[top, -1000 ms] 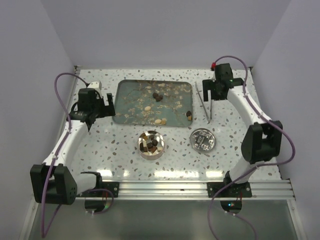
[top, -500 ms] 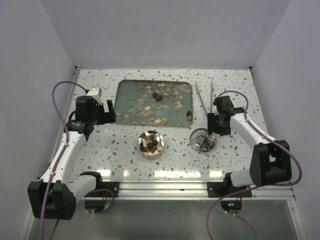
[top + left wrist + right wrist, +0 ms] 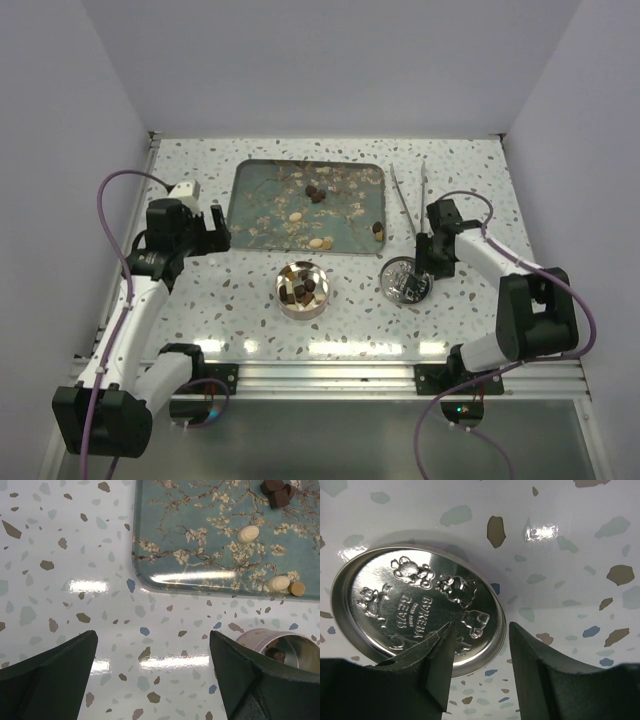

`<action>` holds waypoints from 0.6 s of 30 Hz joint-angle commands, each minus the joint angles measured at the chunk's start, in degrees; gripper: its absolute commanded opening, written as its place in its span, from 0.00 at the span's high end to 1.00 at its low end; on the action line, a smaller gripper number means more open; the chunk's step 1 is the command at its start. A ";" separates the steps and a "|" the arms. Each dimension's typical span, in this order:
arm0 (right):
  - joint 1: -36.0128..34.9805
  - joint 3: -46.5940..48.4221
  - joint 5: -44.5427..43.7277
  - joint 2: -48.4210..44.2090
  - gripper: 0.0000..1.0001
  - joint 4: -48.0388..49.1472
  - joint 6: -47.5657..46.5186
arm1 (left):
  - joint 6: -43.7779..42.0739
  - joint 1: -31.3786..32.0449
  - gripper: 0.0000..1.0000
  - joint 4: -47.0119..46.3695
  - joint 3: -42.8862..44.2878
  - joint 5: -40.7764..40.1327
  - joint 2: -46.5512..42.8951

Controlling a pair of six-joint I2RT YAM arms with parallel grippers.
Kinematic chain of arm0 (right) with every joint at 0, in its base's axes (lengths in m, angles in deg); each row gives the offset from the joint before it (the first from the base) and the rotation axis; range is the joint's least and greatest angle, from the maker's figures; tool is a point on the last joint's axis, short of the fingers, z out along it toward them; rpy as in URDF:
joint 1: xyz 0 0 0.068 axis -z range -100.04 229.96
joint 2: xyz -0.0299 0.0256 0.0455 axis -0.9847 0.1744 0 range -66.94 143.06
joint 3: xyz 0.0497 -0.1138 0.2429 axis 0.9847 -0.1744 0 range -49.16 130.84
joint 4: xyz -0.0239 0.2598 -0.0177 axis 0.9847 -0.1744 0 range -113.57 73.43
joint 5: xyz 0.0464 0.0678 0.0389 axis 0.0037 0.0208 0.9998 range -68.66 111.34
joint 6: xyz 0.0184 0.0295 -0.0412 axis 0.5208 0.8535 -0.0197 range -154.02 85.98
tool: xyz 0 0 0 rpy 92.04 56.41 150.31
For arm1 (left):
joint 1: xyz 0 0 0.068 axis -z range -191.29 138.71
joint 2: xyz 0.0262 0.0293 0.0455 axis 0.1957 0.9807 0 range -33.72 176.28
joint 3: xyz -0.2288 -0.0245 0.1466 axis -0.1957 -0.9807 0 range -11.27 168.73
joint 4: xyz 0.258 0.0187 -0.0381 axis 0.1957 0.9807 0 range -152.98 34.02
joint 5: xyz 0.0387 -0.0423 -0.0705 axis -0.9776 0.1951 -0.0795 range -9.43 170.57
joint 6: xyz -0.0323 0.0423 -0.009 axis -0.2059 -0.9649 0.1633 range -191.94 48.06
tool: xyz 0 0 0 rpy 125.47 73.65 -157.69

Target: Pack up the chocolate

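Loose chocolate (image 3: pixel 315 192) pieces, dark, cream and tan, lie on the floral tray (image 3: pixel 255 195); in the left wrist view they show as dark ones (image 3: pixel 277 492) and cream ones (image 3: pixel 248 533). More dark pieces sit in the round tin (image 3: pixel 302 288). The silver embossed lid (image 3: pixel 395 610) lies flat on the table. My right gripper (image 3: pixel 480 660) is low over the lid's right rim, one finger above the lid, the other outside it, jaws apart. My left gripper (image 3: pixel 152 665) hangs wide open over bare table by the tray's near left corner.
Metal tongs (image 3: pixel 410 200) lie right of the tray. The tin (image 3: pixel 280 647) stands just right of my left gripper's right finger. The tray's rim (image 3: pixel 165 582) is raised. Walls close in the table on three sides.
My right arm swung from the far right corner down to the lid and its jaws narrowed around the rim. My left arm shifted slightly nearer.
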State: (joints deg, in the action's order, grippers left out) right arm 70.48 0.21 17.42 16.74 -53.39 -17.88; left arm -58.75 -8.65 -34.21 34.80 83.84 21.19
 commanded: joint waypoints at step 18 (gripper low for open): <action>1.48 -2.70 -0.56 5.97 0.75 3.24 3.99 | 0.87 -0.08 0.00 0.67 3.59 0.95 0.19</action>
State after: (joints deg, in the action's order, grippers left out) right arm 72.03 -1.87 16.74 20.85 -50.81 -15.23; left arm -57.90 -8.63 -33.27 35.61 83.84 20.82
